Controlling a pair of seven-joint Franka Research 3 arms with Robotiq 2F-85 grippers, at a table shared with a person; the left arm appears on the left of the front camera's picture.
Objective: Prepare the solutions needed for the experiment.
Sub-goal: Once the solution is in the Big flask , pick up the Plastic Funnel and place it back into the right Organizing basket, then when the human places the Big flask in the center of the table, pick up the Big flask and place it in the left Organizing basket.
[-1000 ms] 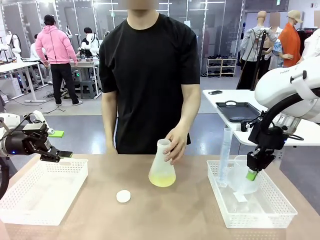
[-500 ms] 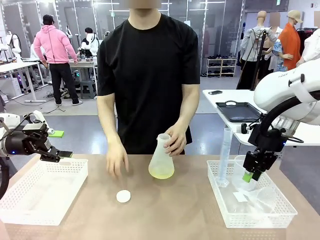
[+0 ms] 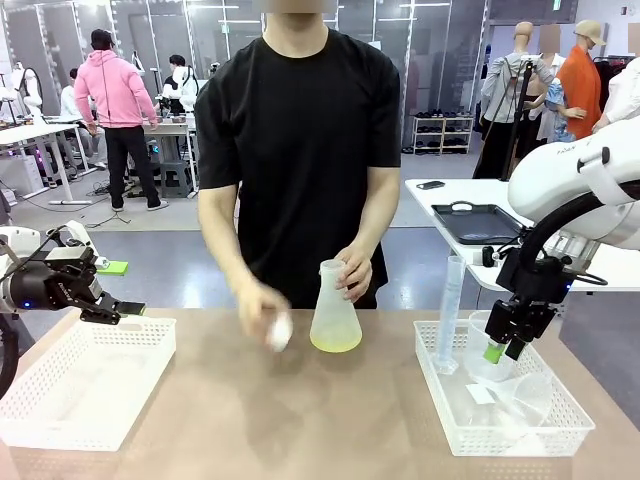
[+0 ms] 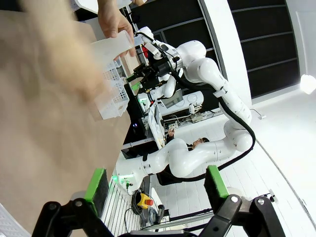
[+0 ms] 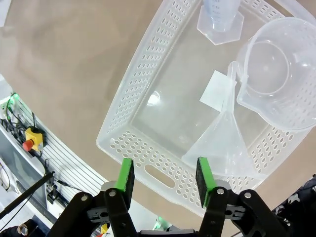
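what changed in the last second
The person's free hand came down and lifted the white cap off the table, up beside the flask. The flask with its yellow solution shifted slightly to the robot's right, the other hand still on its neck. The left gripper stayed open and the right gripper opened wider, both roughly in place.

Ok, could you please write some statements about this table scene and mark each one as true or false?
1. The frosted conical plastic flask holds pale yellow liquid at its bottom. True.
2. The right gripper is shut on the clear plastic funnel. False: it is open and empty, and the funnel lies in the white perforated basket.
3. A person's hand holds the flask's neck. True.
4. The tall clear graduated cylinder stands in the basket on the robot's left. False: it stands in the white perforated basket on the robot's right.
5. The left gripper is open. True.
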